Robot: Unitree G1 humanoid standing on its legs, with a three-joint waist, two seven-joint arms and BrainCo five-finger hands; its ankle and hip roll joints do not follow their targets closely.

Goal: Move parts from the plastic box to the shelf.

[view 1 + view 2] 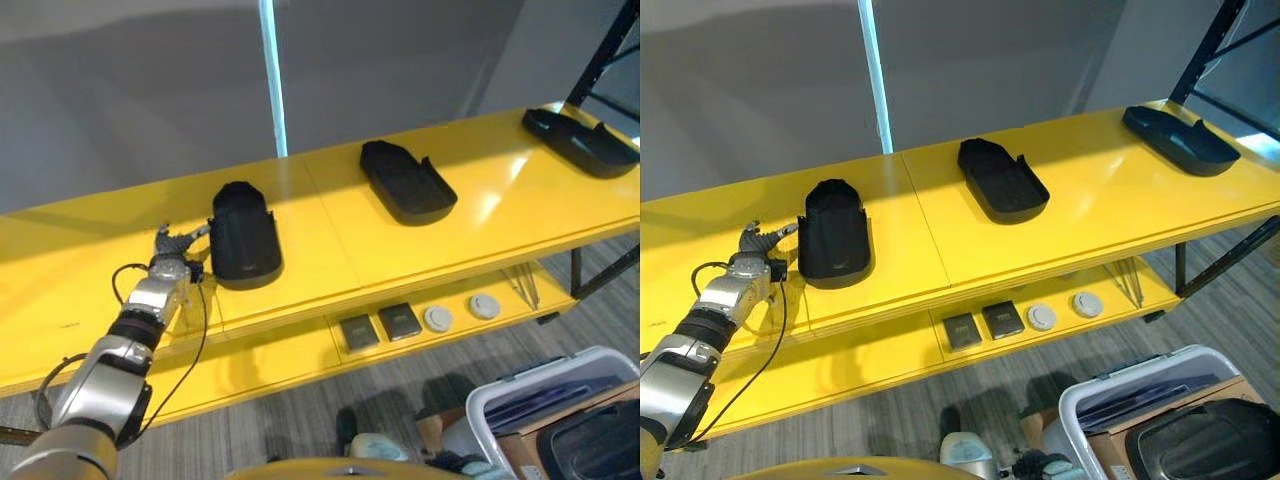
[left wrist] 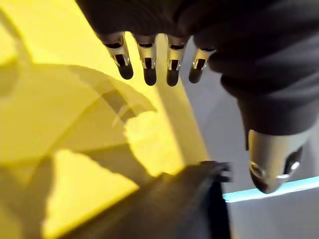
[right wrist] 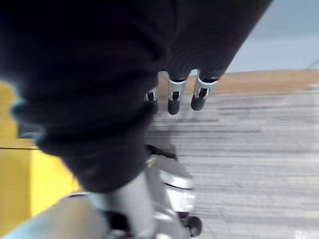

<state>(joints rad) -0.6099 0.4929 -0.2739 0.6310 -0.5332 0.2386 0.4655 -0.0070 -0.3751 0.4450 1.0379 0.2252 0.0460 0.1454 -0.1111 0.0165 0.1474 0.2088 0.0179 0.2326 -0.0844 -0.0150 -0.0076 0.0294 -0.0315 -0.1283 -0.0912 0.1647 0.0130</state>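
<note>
Nearest, at the lower right of the eye views: white plastic box [image 1: 1095, 398] on the floor, well apart from the left hand, holding a black part [image 1: 1210, 440] and what looks like cardboard.

Lower yellow shelf [image 1: 300, 355], below and to the right of the left hand: two dark square pads [image 1: 378, 327] side by side, two round white discs [image 1: 461, 312] just beyond them.

Top shelf [image 1: 330, 255]: left hand [image 1: 172, 262] reaching out over its surface from the lower left, arm stretched forward, fingers [image 2: 148, 62] straight and spread, thumb [image 2: 271, 162] apart, nothing held. Black tray-shaped part [image 1: 243, 237] lying flat just beside that hand, on its thumb side; contact between the two not clear from the eye views. Second black part [image 1: 405, 181] farther right along the same shelf, well apart from the hand. Third black part [image 1: 580, 141] at the shelf's far right end, farthest from the hand.

Left wrist view: dark fingertips hovering over bare yellow shelf, rim of the nearest part [image 2: 169, 204] below the thumb with a gap between.

Right wrist view: right hand [image 3: 172, 94] hanging over grey carpet floor [image 3: 259, 149], fingers pointing down, relaxed, empty.
</note>
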